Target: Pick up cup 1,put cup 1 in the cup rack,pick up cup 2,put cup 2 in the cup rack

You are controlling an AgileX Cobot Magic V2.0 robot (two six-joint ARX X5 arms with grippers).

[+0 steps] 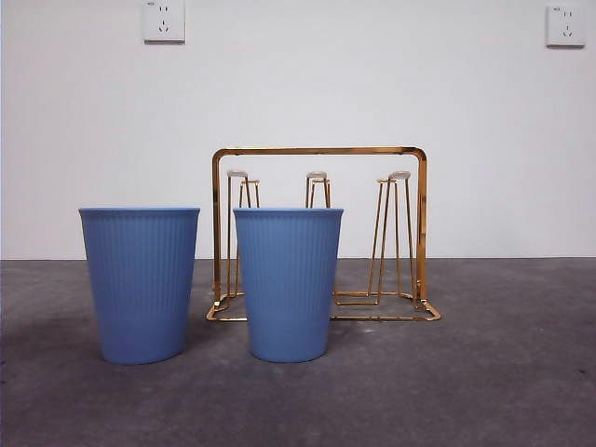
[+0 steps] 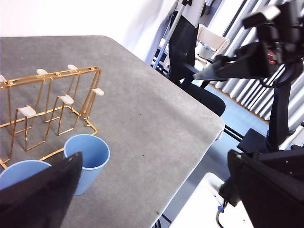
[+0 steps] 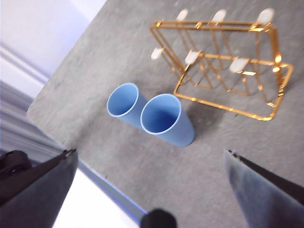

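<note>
Two ribbed blue plastic cups (image 1: 140,284) (image 1: 287,284) stand upright, mouths up, on the grey desk (image 1: 503,372), ready for grasping, near the gold wire cup rack (image 1: 321,233) behind them. The left gripper (image 2: 152,190) and right gripper (image 3: 152,185) wait high, jaws released.

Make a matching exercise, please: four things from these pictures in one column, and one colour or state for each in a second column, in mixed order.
Things:
1. cup rack
2. left cup
3. wall sockets
4. table

Descriptions:
a. white, on the wall
b. grey, bearing the other things
c. gold wire, all prongs bare
d. blue, ribbed, standing upright with mouth up

Pairs: 1-c, 2-d, 3-a, 4-b
</note>
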